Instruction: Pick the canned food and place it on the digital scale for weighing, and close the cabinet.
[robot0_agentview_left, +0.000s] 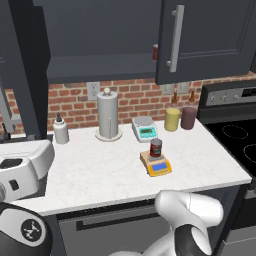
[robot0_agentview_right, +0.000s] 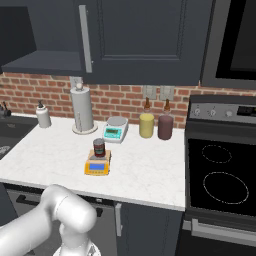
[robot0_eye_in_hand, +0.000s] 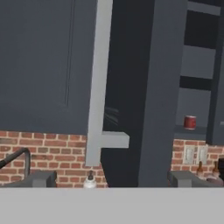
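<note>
Canned food (robot0_agentview_left: 156, 148): stood upright on the digital scale's tan platform.
Digital scale (robot0_agentview_left: 159, 165): lay flat on the white counter (robot0_agentview_left: 100, 170), just in front of the white-grey scale (robot0_agentview_left: 145, 128), which sat toward the brick wall.
Cabinet (robot0_agentview_left: 200, 40): hung above the digital scale, its door with the long bar handle (robot0_eye_in_hand: 97, 83) swung out, shelf exposed.
Bright red can (robot0_eye_in_hand: 190, 122): sat on the cabinet's shelf.
Gripper (robot0_eye_in_hand: 112, 179): released, fingers spread wide with nothing between them, facing the door's edge.
Paper towel roll (robot0_agentview_left: 107, 116): stood left of the white-grey scale.
</note>
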